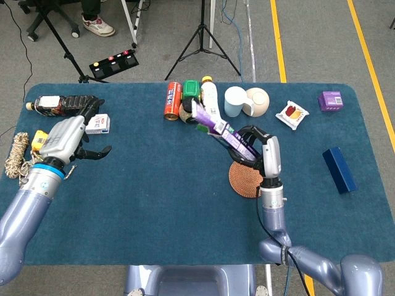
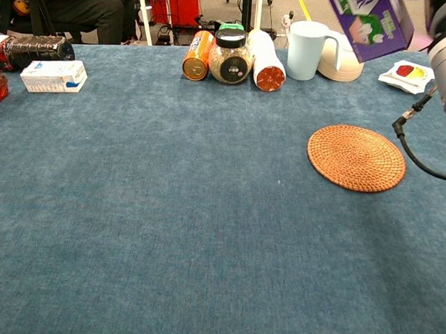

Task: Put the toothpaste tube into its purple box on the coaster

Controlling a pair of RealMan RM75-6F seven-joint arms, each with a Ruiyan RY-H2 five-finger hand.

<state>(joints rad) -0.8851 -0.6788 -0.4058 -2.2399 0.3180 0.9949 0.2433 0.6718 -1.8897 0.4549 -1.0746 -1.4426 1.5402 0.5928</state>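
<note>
Blue cloth covers our table, and along its far edge we can see a red can, a jar, a white bottle, a pale blue mug and a white bowl. Our right hand is wrapped around the purple box, holding it up off the table and tilted, its lower end above the coaster and its open end angled up toward the far-left. From that open end the toothpaste tube sticks out a little, most of it already inside. In the chest view only the box's lower end shows at the top edge. Our left hand hovers well apart near the table's left side, fingers spread and holding nothing, close to a small white carton.
</note>
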